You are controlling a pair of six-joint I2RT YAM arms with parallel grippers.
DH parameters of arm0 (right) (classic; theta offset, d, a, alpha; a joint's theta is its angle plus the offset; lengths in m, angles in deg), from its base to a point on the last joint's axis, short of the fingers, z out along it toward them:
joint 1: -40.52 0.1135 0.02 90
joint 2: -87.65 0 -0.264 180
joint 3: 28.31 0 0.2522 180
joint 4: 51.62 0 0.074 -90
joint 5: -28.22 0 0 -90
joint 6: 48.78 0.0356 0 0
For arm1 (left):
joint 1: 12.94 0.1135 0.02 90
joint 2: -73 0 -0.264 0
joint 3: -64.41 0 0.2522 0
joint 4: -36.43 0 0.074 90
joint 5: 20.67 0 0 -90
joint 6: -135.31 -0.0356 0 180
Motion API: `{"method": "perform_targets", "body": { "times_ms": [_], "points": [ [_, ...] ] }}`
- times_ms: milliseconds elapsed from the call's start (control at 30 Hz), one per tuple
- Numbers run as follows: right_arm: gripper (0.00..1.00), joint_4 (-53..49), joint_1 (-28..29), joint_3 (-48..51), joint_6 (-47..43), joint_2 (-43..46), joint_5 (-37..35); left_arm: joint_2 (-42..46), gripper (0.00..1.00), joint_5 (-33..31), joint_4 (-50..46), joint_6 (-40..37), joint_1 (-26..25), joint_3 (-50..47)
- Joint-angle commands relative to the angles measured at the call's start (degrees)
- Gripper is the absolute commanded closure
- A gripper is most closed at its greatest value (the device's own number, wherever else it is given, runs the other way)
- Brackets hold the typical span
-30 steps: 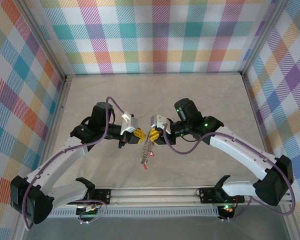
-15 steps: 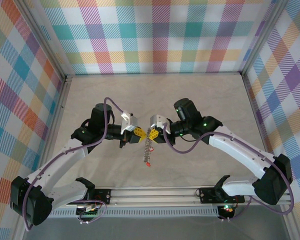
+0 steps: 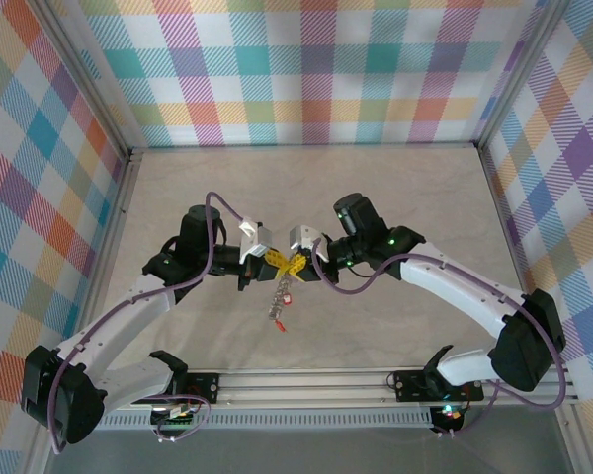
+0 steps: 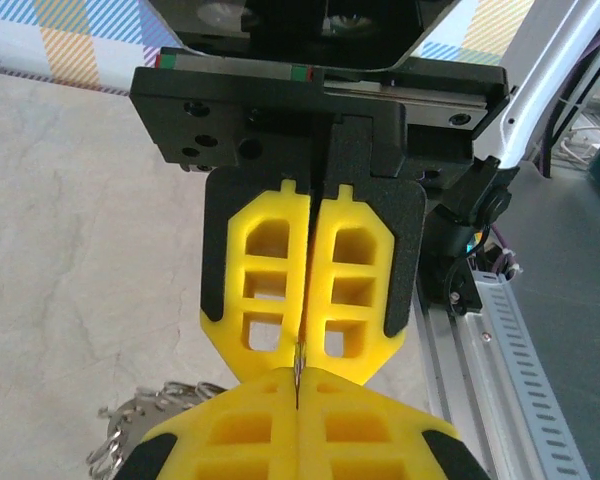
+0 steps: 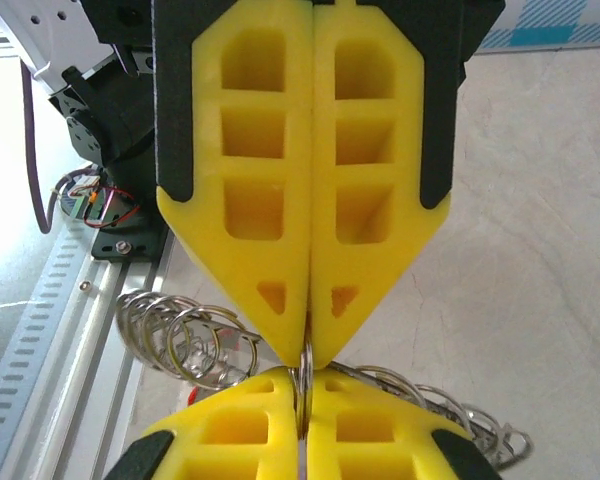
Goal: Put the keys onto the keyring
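Above the middle of the worktop [image 3: 395, 197], my left end effector [image 3: 280, 262] and my right end effector [image 3: 299, 265] meet tip to tip. Both are clamped shut on the keyring [image 3: 279, 299], each pinching one thin wire loop of it in the seam between its yellow fingers. The rest of the keyring hangs below my tips as a string of silvery loops. A red key [image 3: 281, 326] dangles at its lower end.

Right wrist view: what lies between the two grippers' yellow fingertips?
A thin silvery loop of the keyring, edge-on, pinched where the left gripper above meets the right gripper below. Its other loops fan out sideways.
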Motion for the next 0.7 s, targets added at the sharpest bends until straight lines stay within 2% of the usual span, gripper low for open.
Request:
{"method": "perform_targets", "body": {
  "times_ms": [0,100,167,233,300,467,667],
  "points": [
    [0.97,0.3,0.6,-1.5,-0.7,0.6,2.0,2.2,1.0,-0.1,1.6,-0.9,0.0,0.3],
    [1.0,-2.1,0.6,-1.8,-1.9,1.5,1.0,2.9,1.0,-1.3,-2.4,-3.9,0.1,1.0],
    [1.0,-4.0,0.6,-2.1,-2.8,2.0,0.1,2.1,1.0,-1.2,-10.1,-8.2,0.1,3.5],
    [1.0,-6.1,0.6,-2.9,-4.1,2.0,0.0,0.5,0.92,-1.3,-16.5,-11.7,0.0,6.3],
    [1.0,-8.8,0.6,-4.4,-5.6,1.5,-0.3,-0.7,0.89,-1.4,-19.9,-13.6,0.0,7.9],
    [1.0,-12.1,0.8,-7.0,-7.3,0.3,-1.0,-3.2,0.85,-3.0,-22.4,-13.6,-0.1,9.9],
    [1.0,-14.1,2.4,-9.2,-8.5,-1.7,-2.5,-2.9,0.79,-5.3,-20.0,-12.0,-0.7,8.9]
  ]
}}
